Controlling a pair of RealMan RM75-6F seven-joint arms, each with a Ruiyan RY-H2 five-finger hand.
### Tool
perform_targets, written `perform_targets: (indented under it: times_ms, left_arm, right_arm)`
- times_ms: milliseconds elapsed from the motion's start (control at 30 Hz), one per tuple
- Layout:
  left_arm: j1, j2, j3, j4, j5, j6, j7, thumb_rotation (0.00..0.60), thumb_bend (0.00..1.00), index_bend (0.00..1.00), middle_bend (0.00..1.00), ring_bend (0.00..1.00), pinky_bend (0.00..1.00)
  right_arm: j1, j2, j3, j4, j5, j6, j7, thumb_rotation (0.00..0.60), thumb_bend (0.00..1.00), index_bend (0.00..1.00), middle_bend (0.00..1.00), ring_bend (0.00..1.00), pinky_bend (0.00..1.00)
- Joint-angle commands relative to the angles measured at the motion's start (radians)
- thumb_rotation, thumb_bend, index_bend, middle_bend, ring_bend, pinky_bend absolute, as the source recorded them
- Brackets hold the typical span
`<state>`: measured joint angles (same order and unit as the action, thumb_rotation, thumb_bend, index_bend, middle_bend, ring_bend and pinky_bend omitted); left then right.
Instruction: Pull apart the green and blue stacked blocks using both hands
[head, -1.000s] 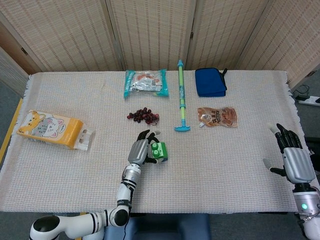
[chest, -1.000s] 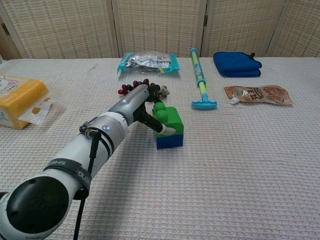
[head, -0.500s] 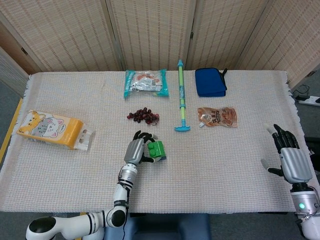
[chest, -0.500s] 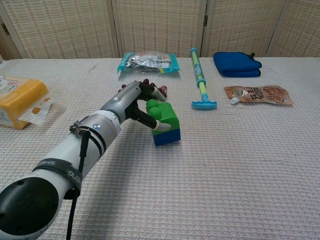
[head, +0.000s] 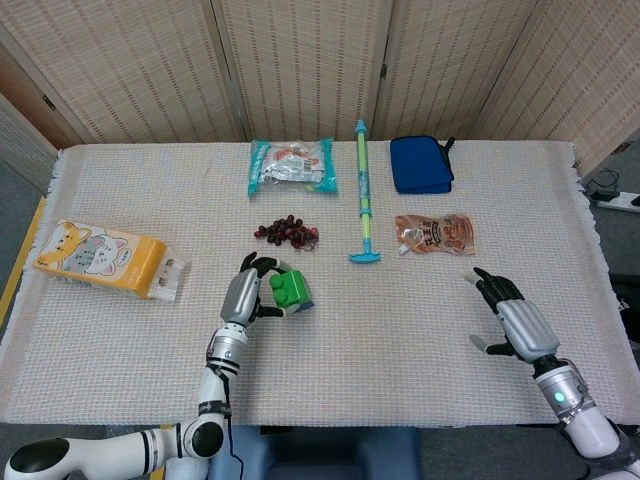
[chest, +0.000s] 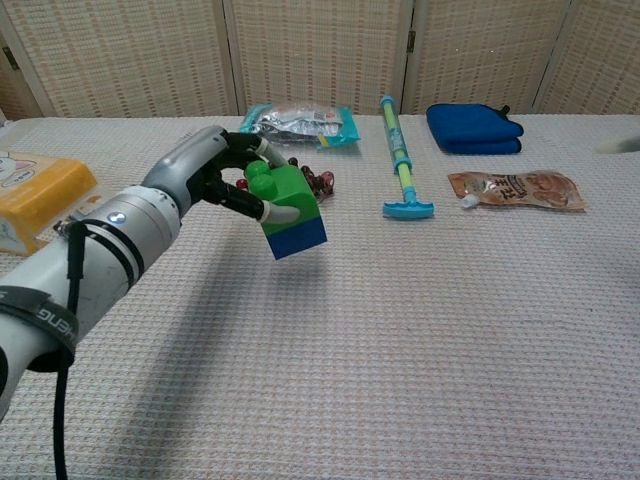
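Observation:
The stacked blocks (chest: 289, 208), green on top (head: 291, 288) and blue beneath (chest: 296, 238), hang tilted above the cloth. My left hand (head: 243, 294) grips them from the left side, its fingers (chest: 245, 196) wrapped around the green block. In the chest view the same left hand (chest: 210, 170) shows at the end of the grey forearm. Over the right part of the table my right hand (head: 512, 318) hovers with its fingers spread, holding nothing, well apart from the blocks. The chest view shows only a faint blur at its right edge.
Behind the blocks lie dark grapes (head: 287, 230) and a teal snack bag (head: 292, 165). A green-blue pump toy (head: 363, 190), a blue pouch (head: 421, 163) and a brown sachet (head: 434, 233) lie further right. An orange cat-print box (head: 100, 259) rests at the left.
My left hand closed on the stacked blocks, lifted them off the cloth and carried them leftward. My right hand moved in from the right edge toward the middle.

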<state>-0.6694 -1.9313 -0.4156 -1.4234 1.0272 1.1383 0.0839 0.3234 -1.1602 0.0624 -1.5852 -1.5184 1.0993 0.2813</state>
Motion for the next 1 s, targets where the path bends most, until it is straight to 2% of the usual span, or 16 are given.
perform_targets:
  times_ms: [33, 167, 233, 300, 467, 800, 1000]
  left_arm:
    - [0.007, 0.021, -0.008, -0.032, -0.009, 0.002, -0.002, 0.600, 0.20, 0.40, 0.71, 0.22, 0.00]
    - [0.008, 0.033, -0.006, -0.069, -0.004, 0.014, 0.002, 0.600, 0.20, 0.40, 0.71, 0.22, 0.00]
    - [0.009, 0.038, -0.003, -0.083, 0.000, 0.020, 0.005, 0.600, 0.20, 0.40, 0.71, 0.22, 0.00]
    - [0.010, 0.040, -0.003, -0.096, -0.002, 0.024, 0.004, 0.600, 0.20, 0.40, 0.71, 0.22, 0.00]
    - [0.005, 0.042, 0.002, -0.114, -0.025, 0.013, 0.013, 0.600, 0.20, 0.40, 0.71, 0.22, 0.00]
    - [-0.015, 0.036, -0.024, -0.126, -0.054, 0.017, 0.020, 0.600, 0.20, 0.41, 0.71, 0.22, 0.00]
    - [-0.026, 0.039, -0.037, -0.144, -0.053, 0.037, 0.032, 0.600, 0.20, 0.41, 0.71, 0.22, 0.00]
  right_arm:
    - [0.092, -0.141, -0.027, 0.166, -0.117, -0.042, 0.232, 0.600, 0.34, 0.00, 0.00, 0.00, 0.00]
    - [0.159, -0.255, -0.028, 0.331, -0.168, -0.027, 0.494, 0.600, 0.34, 0.00, 0.00, 0.00, 0.00]
    - [0.182, -0.292, -0.027, 0.382, -0.177, -0.019, 0.584, 0.600, 0.34, 0.00, 0.00, 0.00, 0.00]
    - [0.206, -0.327, -0.023, 0.425, -0.178, -0.015, 0.671, 0.600, 0.34, 0.00, 0.00, 0.00, 0.00]
    - [0.279, -0.380, -0.012, 0.470, -0.138, -0.090, 0.892, 0.600, 0.34, 0.00, 0.00, 0.00, 0.00]
    - [0.396, -0.501, -0.049, 0.586, -0.181, -0.118, 1.179, 0.600, 0.34, 0.00, 0.00, 0.00, 0.00]
    - [0.451, -0.550, -0.047, 0.625, -0.182, -0.111, 1.258, 0.600, 0.34, 0.00, 0.00, 0.00, 0.00]
